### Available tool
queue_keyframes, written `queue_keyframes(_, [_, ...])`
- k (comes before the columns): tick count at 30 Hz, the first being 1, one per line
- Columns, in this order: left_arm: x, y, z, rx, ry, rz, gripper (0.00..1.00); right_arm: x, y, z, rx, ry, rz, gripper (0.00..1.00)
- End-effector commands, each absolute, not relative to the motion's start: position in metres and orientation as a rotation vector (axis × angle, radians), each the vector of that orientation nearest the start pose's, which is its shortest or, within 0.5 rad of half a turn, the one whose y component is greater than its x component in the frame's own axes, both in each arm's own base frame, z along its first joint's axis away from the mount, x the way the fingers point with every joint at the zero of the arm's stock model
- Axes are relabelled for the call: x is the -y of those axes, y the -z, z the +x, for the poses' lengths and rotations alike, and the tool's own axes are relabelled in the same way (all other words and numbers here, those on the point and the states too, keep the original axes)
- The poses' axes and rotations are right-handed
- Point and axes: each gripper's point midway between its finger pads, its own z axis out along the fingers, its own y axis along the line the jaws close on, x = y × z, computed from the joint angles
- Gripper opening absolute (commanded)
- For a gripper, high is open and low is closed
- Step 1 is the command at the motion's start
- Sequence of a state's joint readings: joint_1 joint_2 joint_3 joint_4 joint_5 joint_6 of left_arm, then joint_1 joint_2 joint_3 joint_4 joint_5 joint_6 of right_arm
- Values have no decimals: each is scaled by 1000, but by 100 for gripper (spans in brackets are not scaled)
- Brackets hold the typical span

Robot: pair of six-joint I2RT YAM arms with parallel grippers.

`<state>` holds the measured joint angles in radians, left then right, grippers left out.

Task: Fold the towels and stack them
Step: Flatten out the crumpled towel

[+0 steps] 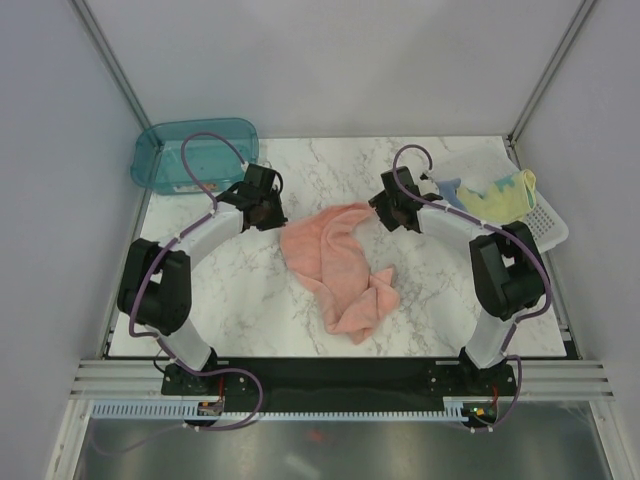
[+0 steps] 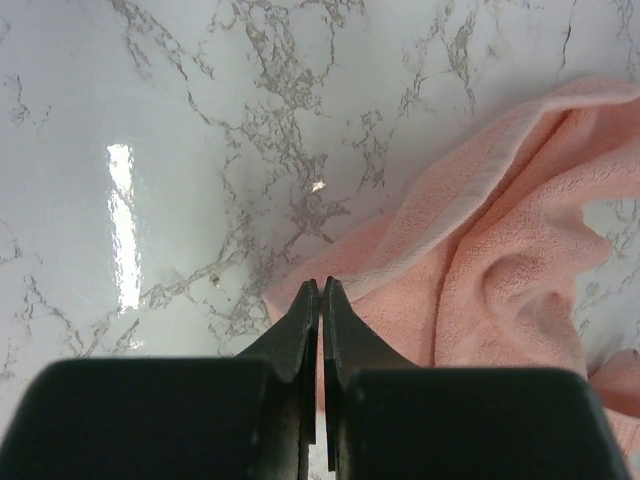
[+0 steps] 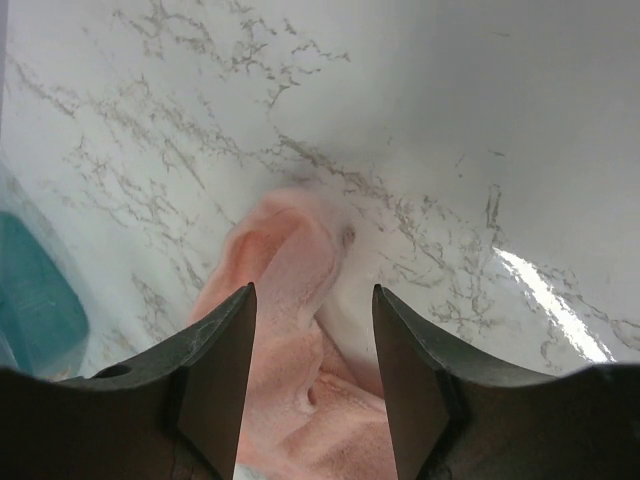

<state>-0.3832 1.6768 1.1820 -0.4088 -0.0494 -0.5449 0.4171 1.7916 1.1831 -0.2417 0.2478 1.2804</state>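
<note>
Left claw (image 2: 321, 290) closed at salmon towel (image 2: 500, 270) corner, right claw (image 3: 314, 292) parted, empty, over its edge, marble (image 2: 200, 100) beyond.

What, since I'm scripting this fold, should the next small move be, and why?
Probably lower the right hand onto the edge of the pink towel beneath it and close. That hand is open above it, the towel lies crumpled, and the left hand is shut at its other edge.
</note>
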Motion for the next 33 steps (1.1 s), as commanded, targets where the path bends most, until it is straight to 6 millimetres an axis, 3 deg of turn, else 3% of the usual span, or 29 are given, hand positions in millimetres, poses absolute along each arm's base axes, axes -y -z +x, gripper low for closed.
queue_keyframes(1, [174,-92,391,-2471,360,-249,2,-177,-90,443,-2077,-443,1243,58])
queue_keyframes(7, [174,-90,393,-2472,351,-245,2,-176,-77,450,-2080,-408,1230,57])
queue_keyframes(11, [173,-87,393,-2478,340,-240,2,-180,-70,459,-2101,-438,1180,47])
queue_keyframes(15, [173,-81,392,-2494,338,-232,5,-176,-57,456,-2137,-427,1169,28])
queue_keyframes(16, [174,-81,392,-2495,343,-230,8,-175,-60,457,-2131,-431,1143,13])
queue_keyframes(19, [174,-78,391,-2497,340,-216,29,-169,-56,453,-2151,-396,1081,0])
queue_keyframes(21, [172,-76,391,-2497,328,-207,46,-166,-50,450,-2178,-389,1063,0])
queue_keyframes(24, [173,-72,391,-2490,343,-184,57,-161,-40,445,-2206,-375,1043,0])
queue_keyframes(28, [182,-70,391,-2456,420,-125,64,-159,-36,444,-2218,-397,1015,0])
queue_keyframes(33, [199,-74,399,-2350,531,53,64,-160,-36,445,-2228,-414,988,0])
